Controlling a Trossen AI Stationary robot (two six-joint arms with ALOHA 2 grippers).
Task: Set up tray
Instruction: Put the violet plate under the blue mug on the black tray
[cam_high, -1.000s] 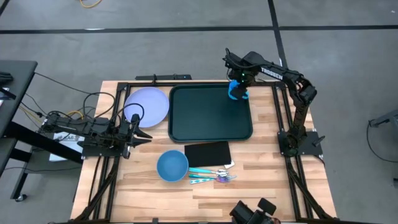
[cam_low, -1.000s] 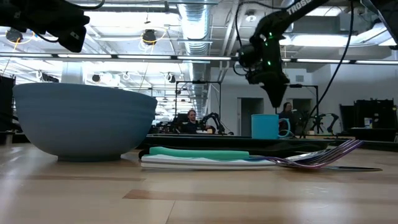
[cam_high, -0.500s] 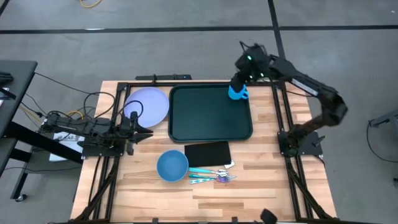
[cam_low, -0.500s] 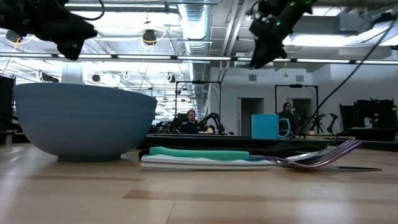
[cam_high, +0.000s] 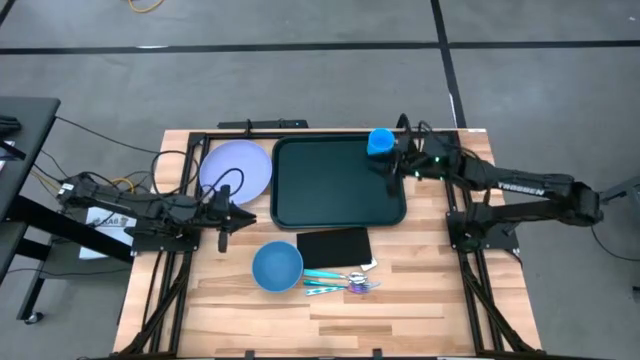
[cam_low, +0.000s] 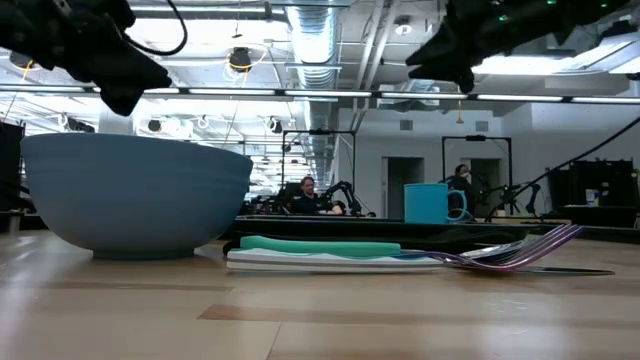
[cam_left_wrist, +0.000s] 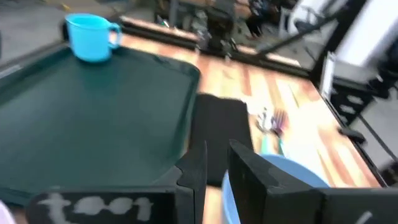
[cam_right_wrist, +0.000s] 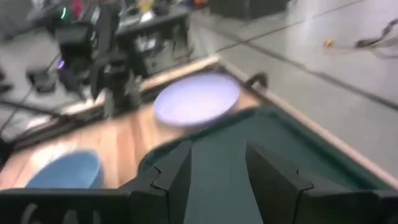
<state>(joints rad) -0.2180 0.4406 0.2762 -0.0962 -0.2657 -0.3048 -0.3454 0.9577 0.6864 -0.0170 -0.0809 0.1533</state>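
The dark green tray (cam_high: 330, 190) lies at the table's middle and also shows in the left wrist view (cam_left_wrist: 93, 118). A blue cup (cam_high: 380, 141) stands upright in its far right corner (cam_low: 432, 202). The lavender plate (cam_high: 237, 168) rests flat on the table left of the tray. My right gripper (cam_high: 388, 167) hovers open over the tray's right part, just near of the cup, pointing left (cam_right_wrist: 217, 155). My left gripper (cam_high: 232, 213) hangs open with a narrow gap (cam_left_wrist: 216, 152) above the wood between plate and blue bowl (cam_high: 277, 266).
A flat black rectangle (cam_high: 333, 245) lies near of the tray, with teal and purple cutlery (cam_high: 340, 281) beside the bowl. Dark frame rails run along the table's left, right and far edges. Bare wood shows along the near edge. People and equipment stand in the room behind.
My right gripper has risen from beside the cup, then swung toward the table's near side, ending level over the tray's right part. The cup has stayed in place on the tray. My left gripper has moved a little toward the right.
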